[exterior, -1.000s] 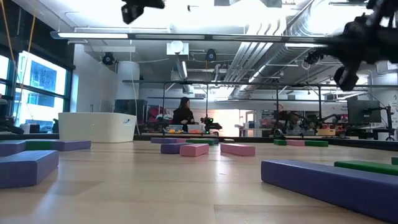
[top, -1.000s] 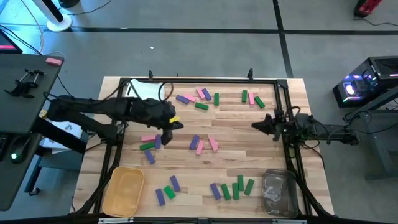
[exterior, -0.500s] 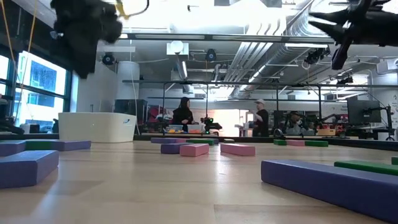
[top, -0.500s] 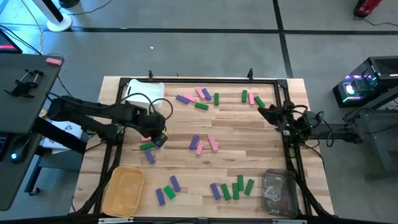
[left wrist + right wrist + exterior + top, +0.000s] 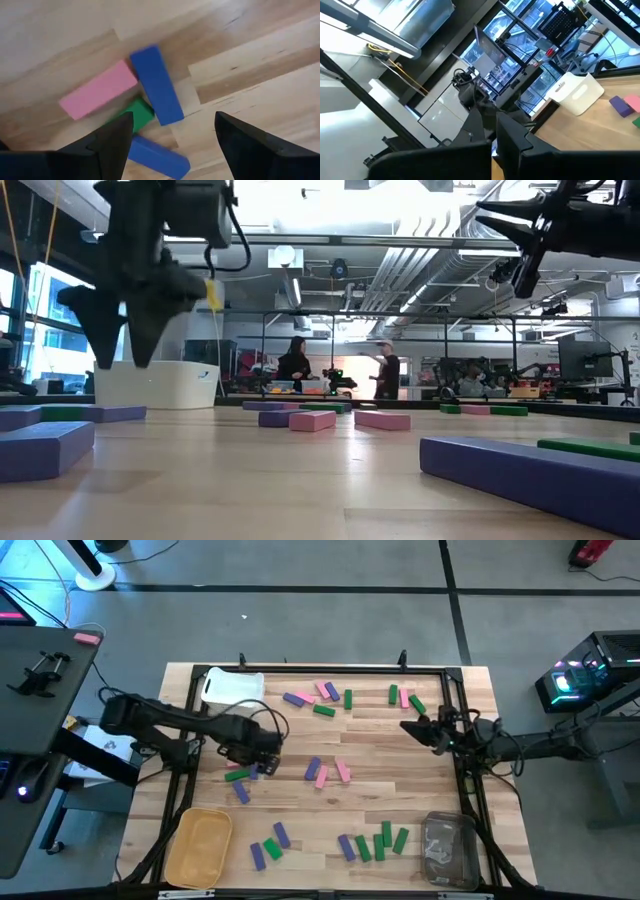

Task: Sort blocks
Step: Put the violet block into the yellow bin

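Blocks lie scattered over the wooden table in loose clusters. From overhead, the left gripper hangs over a small group near the table's left side, but the arm hides part of it. Its wrist view fills that in: fingers spread wide with nothing between them, and below them a pink block, a purple block touching its end, a green block tucked under both, and another purple block just beside. The low view shows that gripper well clear of the wood. The right gripper is closed and empty, raised near the right rail. A bare patch of table lies between the two arms. A white bin, yellow bin and clear bin sit at the corners.
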You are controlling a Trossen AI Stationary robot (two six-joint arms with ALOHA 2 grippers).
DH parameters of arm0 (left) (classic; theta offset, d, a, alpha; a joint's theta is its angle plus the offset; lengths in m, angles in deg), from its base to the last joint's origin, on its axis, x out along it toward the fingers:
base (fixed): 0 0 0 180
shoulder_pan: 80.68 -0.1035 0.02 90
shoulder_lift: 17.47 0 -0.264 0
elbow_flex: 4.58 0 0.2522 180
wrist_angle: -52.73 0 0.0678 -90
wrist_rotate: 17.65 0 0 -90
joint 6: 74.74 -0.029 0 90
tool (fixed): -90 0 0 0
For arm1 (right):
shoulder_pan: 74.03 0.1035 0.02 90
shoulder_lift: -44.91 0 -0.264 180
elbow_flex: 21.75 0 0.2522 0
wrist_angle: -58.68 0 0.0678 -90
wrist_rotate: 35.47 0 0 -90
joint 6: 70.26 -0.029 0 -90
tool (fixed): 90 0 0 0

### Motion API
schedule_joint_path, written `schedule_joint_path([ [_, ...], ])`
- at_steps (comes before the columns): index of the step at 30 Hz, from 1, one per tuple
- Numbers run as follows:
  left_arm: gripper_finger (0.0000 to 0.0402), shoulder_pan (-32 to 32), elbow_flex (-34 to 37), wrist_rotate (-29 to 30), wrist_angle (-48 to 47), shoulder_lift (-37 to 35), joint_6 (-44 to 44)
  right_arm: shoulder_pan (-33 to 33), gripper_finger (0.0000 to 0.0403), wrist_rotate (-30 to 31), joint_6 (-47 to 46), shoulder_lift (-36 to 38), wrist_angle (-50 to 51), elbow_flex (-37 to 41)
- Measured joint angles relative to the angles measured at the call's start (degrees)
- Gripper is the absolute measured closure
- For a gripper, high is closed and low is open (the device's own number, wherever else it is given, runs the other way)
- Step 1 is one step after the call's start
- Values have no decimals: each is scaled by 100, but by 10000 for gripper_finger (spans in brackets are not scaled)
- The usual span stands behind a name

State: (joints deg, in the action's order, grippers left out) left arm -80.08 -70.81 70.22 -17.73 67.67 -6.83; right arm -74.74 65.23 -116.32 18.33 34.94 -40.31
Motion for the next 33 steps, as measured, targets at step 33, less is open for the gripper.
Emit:
schedule_joint_path([
  [33,133,457,-3,572,354,930,1898,0,403,159,109,-275,169,0],
])
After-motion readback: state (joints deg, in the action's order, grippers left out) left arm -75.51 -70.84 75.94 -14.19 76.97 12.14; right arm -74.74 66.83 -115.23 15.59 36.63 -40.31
